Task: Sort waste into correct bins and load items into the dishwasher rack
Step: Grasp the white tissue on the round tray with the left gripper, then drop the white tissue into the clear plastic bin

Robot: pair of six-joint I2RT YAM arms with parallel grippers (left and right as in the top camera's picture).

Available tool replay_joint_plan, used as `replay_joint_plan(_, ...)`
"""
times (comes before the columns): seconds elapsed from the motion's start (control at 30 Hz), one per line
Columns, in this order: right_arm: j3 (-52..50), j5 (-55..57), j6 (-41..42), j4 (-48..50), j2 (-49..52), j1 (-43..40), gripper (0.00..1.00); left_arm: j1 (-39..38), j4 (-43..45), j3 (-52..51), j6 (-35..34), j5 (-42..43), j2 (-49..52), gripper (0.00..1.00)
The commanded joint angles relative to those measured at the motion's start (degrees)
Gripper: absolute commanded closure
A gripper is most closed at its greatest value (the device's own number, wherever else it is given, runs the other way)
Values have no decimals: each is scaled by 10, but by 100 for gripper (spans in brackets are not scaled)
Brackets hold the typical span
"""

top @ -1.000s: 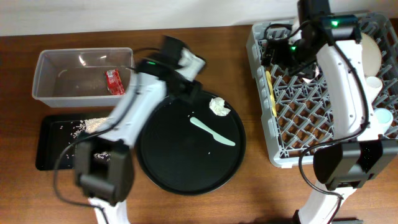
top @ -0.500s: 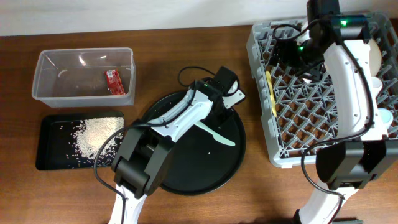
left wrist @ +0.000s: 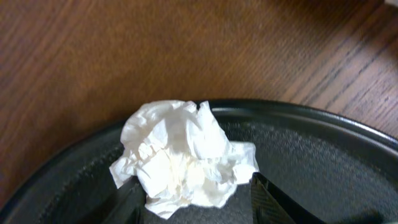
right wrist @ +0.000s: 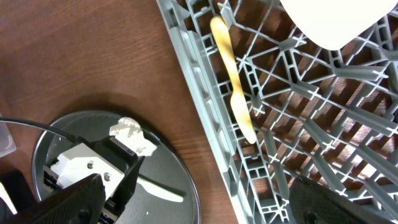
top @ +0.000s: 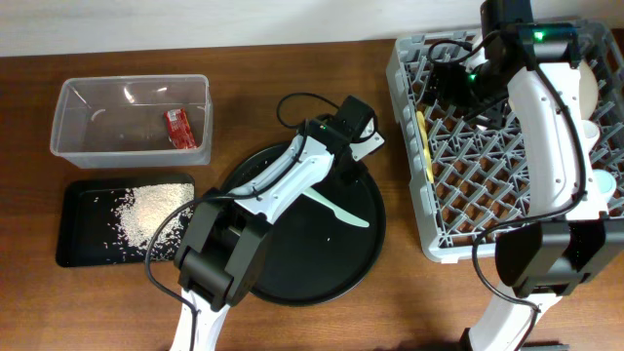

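A crumpled white paper wad (left wrist: 183, 155) lies at the far rim of the round black tray (top: 292, 258). My left gripper (left wrist: 199, 208) is down over it, open, one finger on each side of the wad. The overhead view shows only the left gripper (top: 344, 161); the wad is hidden beneath it. A mint-green knife (top: 336, 208) lies on the same tray. My right gripper (right wrist: 202, 205) hangs wide open and empty over the grey dishwasher rack (top: 408, 127), at its far left corner. A yellow knife (right wrist: 233, 81) lies in the rack's left edge.
The clear tub (top: 68, 117) at far left holds a red wrapper (top: 177, 129). In front of it, the shallow black tray (top: 78, 200) carries rice grains (top: 146, 207). A cream plate (top: 582, 83), white cup (top: 585, 132) and light-blue cup (top: 604, 183) stand along the rack's right side.
My left arm swung right from beside the clear tub and came down over the paper wad. The right arm barely moved.
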Motion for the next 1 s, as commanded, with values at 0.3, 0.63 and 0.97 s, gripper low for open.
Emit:
replay_joint_plan(0.3, 4, 9, -4, 0, 0, -4, 2, 7, 17, 15, -15, -6, 48, 96)
replay_joint_plan(0.63, 4, 9, -10, 0, 0, -4, 2, 27, -171, 176, -24, -55, 21, 99)
replay_joint_plan(0.97, 4, 9, -10, 0, 0, -4, 2, 244, -288, 285, -103, -176, -42, 99)
